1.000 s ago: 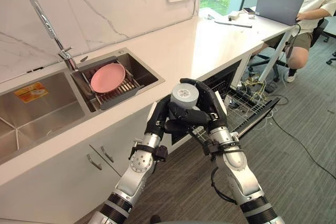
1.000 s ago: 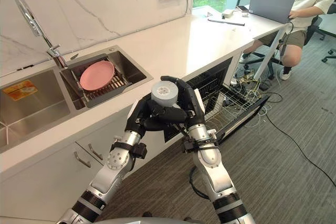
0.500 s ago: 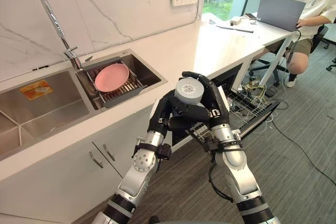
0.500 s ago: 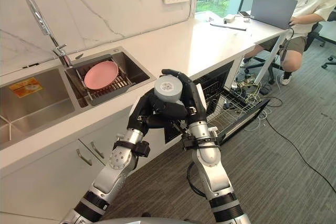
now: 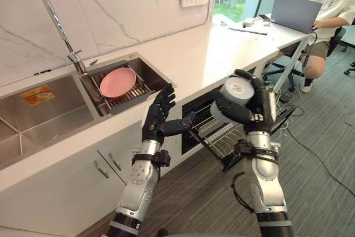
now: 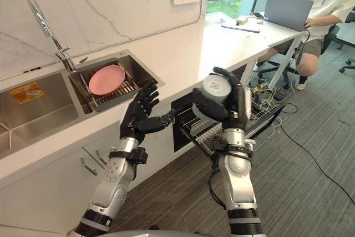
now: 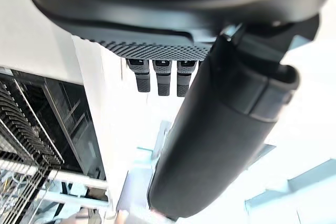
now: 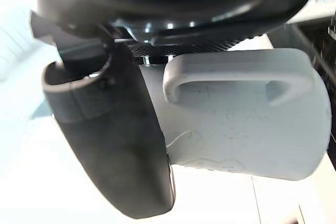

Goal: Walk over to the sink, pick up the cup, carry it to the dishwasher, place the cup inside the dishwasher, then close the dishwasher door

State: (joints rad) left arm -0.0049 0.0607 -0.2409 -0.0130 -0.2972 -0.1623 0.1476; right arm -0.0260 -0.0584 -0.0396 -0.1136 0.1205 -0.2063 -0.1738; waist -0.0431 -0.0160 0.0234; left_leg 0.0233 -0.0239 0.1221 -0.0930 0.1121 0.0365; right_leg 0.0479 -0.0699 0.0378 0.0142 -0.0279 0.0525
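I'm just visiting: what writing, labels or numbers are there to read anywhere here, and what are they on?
No text here can be read.
Orange sticker in the large sink basin: it carries print, too small to read.
The cup: no print that I can see.
Laptop lid: no readable mark.

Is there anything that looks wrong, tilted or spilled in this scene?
Nothing is spilled or broken. Only the cup in the right robot hand is tilted, not upright, near the pulled-out dishwasher rack.
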